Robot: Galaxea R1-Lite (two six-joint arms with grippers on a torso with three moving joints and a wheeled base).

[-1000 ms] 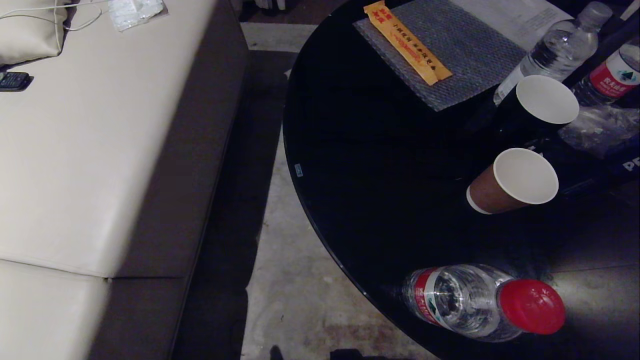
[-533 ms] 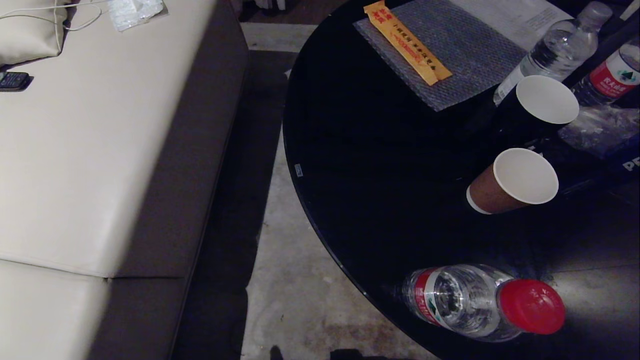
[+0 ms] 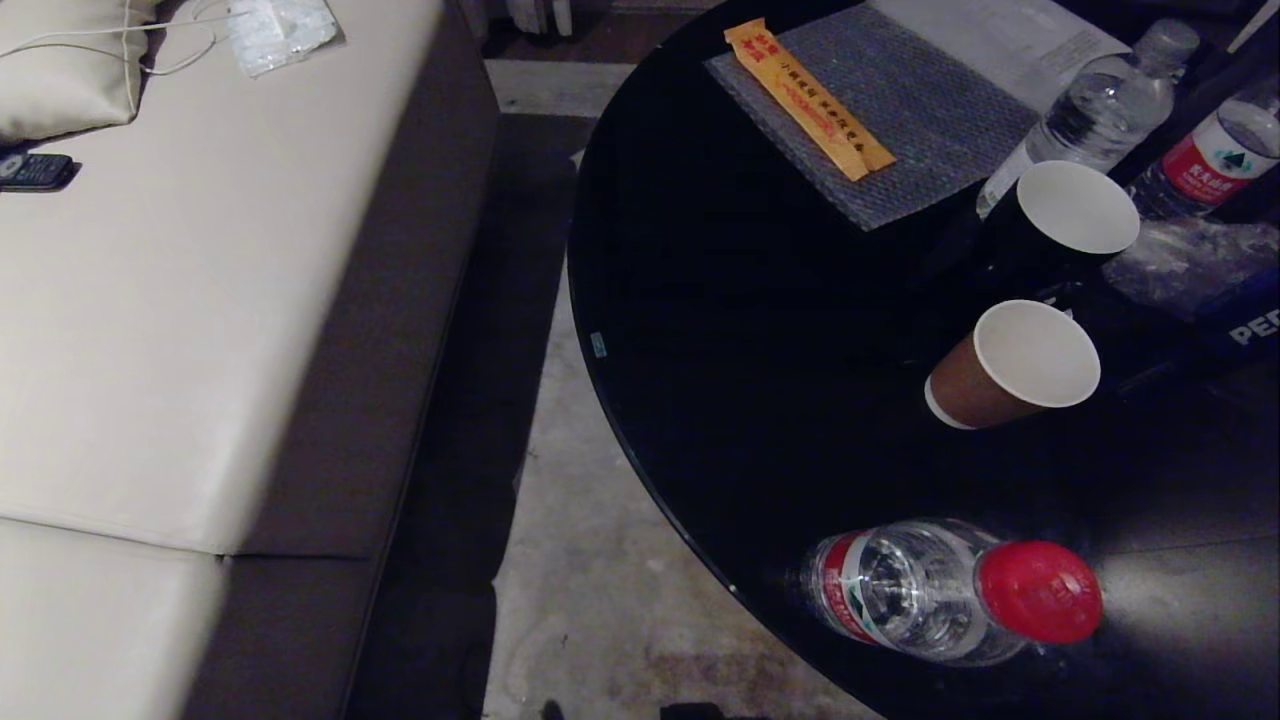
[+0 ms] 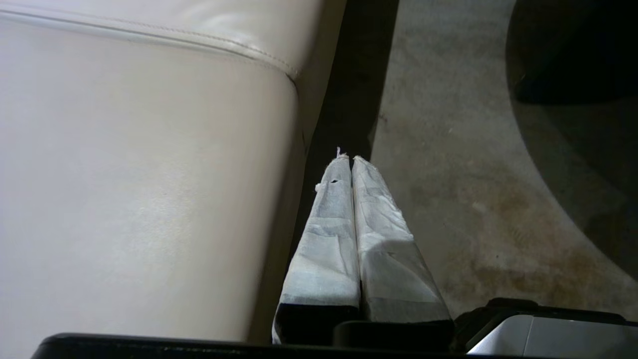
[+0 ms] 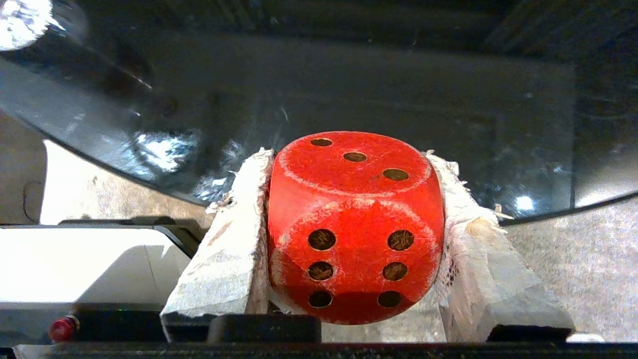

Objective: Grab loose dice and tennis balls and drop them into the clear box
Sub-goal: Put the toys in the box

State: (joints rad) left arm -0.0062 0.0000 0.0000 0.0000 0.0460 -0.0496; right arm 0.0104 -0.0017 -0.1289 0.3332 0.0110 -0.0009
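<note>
Beside the black tabletop (image 3: 760,330), your right gripper (image 5: 355,234) clamps the red die (image 5: 355,227); left fingers (image 4: 329,234) together; find the clear box next.

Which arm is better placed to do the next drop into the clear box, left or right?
Right. The right gripper is already clamped on the red die near the black table. The left gripper is shut, empty, beside the sofa. No clear box is in view.
</note>
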